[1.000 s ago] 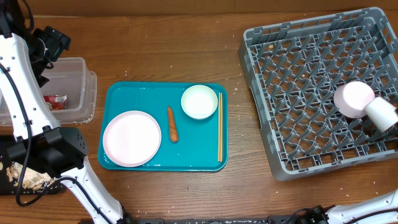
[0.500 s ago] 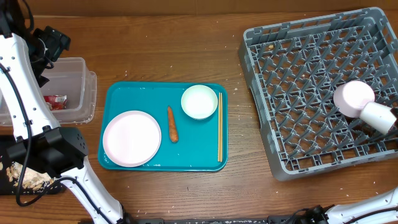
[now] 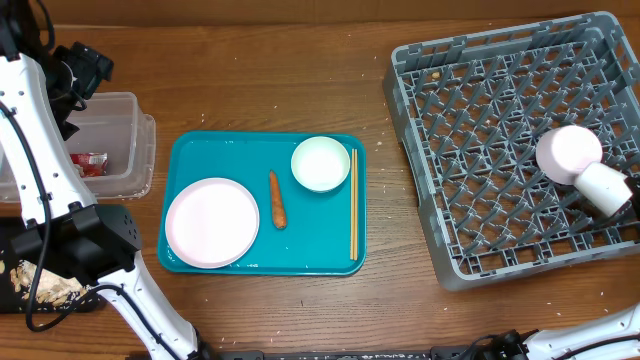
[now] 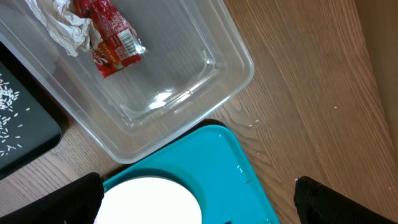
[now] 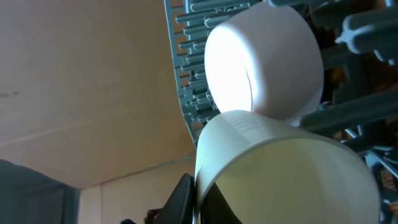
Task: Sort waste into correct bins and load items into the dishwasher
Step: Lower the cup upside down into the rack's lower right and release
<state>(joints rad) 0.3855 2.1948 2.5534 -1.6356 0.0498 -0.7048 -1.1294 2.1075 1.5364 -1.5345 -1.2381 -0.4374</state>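
While cup [image 5: 280, 168] crowds the lens, bowl [image 5: 267, 56] partly hidden — rack [image 5: 193, 81] cropped.

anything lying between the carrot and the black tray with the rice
Yes. The plate lies on the teal tray directly between the carrot and the black tray, and the left arm covers part of that tray from above. The carrot would likely need lifting over both.
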